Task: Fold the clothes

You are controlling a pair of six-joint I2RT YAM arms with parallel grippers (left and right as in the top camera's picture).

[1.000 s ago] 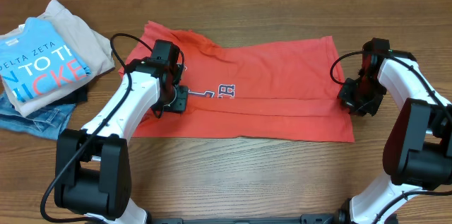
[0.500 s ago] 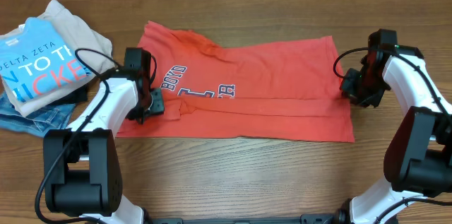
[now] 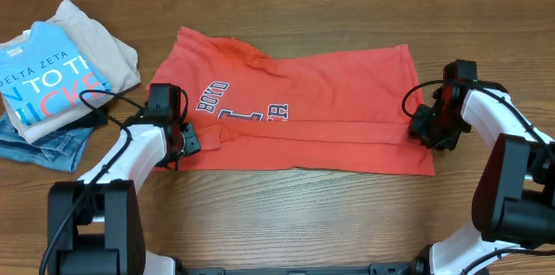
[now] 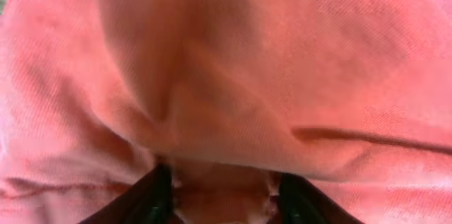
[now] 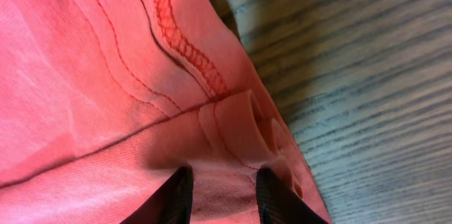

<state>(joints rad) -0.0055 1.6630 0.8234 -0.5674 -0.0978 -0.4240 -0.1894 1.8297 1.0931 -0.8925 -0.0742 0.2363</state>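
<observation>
Overhead, the surface (image 3: 286, 219) is seen bearing the coral T-shirt (image 3: 338, 93), spread flat for folding. Its left edge is under the open left claw (image 3: 186, 140), its right hem under the part-open right claw (image 3: 424, 127), presumably so both ends can be lifted together.

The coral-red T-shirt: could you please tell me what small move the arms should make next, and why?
Probably close both grippers on the cloth: the left gripper and right gripper each sit open over cloth at opposite ends of the T-shirt, which lies flat.
</observation>
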